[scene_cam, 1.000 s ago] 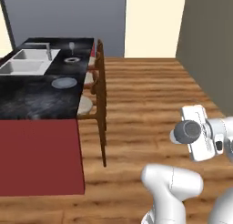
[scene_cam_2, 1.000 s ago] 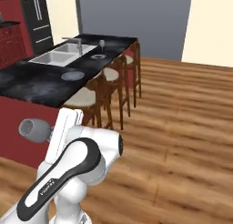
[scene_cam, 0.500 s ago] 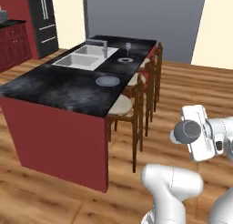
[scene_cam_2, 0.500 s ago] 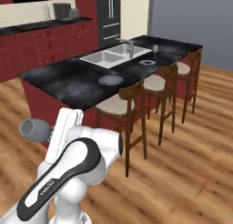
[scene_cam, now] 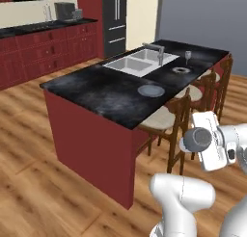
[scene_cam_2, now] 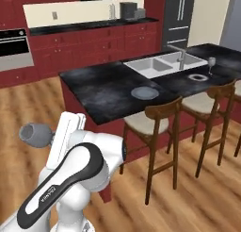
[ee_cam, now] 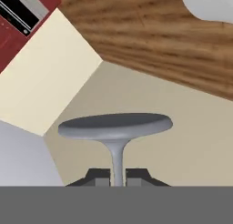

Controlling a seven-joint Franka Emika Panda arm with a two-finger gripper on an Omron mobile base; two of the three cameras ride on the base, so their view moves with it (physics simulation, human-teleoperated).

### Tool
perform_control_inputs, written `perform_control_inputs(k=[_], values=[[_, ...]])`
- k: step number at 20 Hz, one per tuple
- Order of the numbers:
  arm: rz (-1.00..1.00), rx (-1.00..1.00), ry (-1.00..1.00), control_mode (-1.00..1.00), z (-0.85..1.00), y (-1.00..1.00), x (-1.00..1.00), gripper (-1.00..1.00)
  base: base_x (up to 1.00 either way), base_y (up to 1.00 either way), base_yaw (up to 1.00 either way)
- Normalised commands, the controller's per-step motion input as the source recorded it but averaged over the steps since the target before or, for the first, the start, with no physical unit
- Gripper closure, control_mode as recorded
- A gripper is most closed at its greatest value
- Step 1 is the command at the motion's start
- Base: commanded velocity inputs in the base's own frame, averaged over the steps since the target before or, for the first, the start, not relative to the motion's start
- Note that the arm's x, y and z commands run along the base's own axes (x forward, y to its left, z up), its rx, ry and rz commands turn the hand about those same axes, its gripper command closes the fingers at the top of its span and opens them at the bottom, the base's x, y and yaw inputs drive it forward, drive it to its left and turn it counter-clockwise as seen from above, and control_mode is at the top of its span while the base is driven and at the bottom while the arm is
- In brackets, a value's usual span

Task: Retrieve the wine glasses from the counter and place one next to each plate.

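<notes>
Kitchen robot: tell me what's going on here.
The gripper is shut on a wine glass, pinched by the stem and held over the wooden floor, short of the island. On the island, the far plate already has a second glass standing beside it. The near plate has none yet.

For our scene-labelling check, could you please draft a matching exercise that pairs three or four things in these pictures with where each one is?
Things:
1. flat round grey-blue plate
2. small clear stemmed wine glass
3. greyish stemmed wine glass
4. steel double sink

Places:
A. between the fingers
B. set into the black island top
C. beside the far ring-like plate
D. before the nearest wooden stool

Pairs: 1-D, 2-C, 3-A, 4-B
</notes>
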Motion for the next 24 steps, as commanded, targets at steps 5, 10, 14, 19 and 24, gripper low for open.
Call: perform_control_inputs(k=[5,10,14,19,24], values=[[0.0,0.0,0.0,1.0,0.0,0.0,0.0,1.0,-0.09,-1.0,0.33],[0.0,0.0,0.0,1.0,0.0,0.0,0.0,1.0,-0.24,-1.0,0.22],[0.0,0.0,0.0,1.0,0.0,0.0,0.0,1.0,-0.07,-1.0,0.19],[0.0,0.0,0.0,1.0,0.0,0.0,0.0,1.0,0.0,-1.0,0.22],[0.0,0.0,0.0,1.0,0.0,0.0,0.0,1.0,0.61,-0.97,0.31]])
